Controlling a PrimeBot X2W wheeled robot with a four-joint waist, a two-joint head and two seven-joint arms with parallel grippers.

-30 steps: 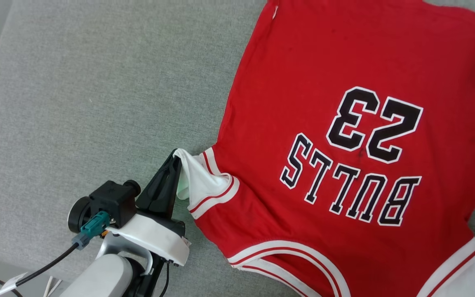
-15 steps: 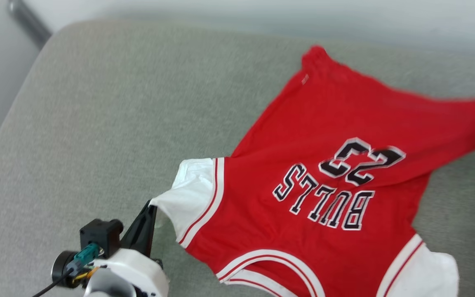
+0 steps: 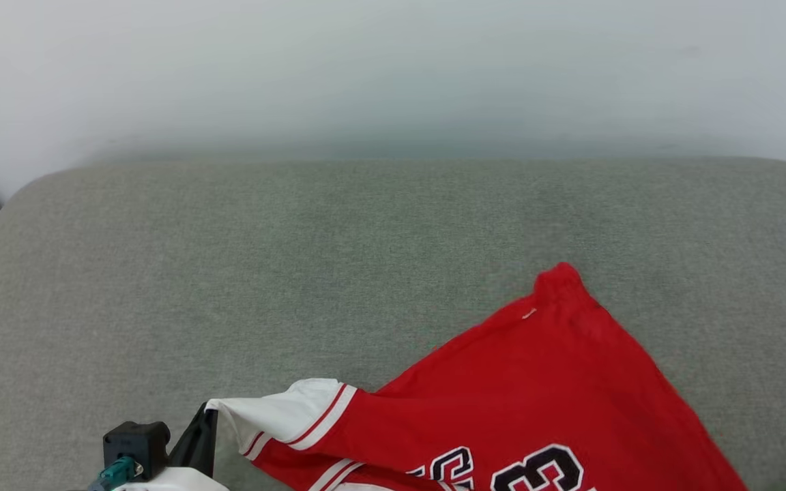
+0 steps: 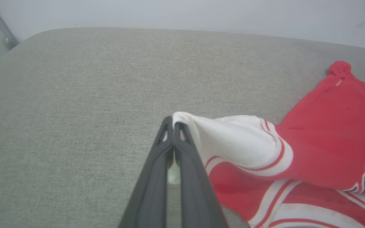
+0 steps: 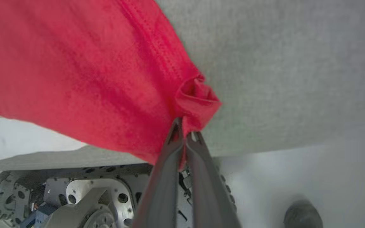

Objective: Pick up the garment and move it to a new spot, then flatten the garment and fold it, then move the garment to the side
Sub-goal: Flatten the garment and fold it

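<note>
Head cam high, fwd-down over grey cushion (image 3: 297, 273); wrist cams low, close-up; common to all 3: the garment (image 3: 557, 382).

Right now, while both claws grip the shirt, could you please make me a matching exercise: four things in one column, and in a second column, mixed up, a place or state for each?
Column one:
1. left claw
2. right claw
3. grey cushion
4. black lettering

Column two:
A. lies beneath the garment
B. shut on the white sleeve
C. cut off by the bottom edge of the head view
D. shut on a bunched red edge

Pairs: 1-B, 2-D, 3-A, 4-C.
</note>
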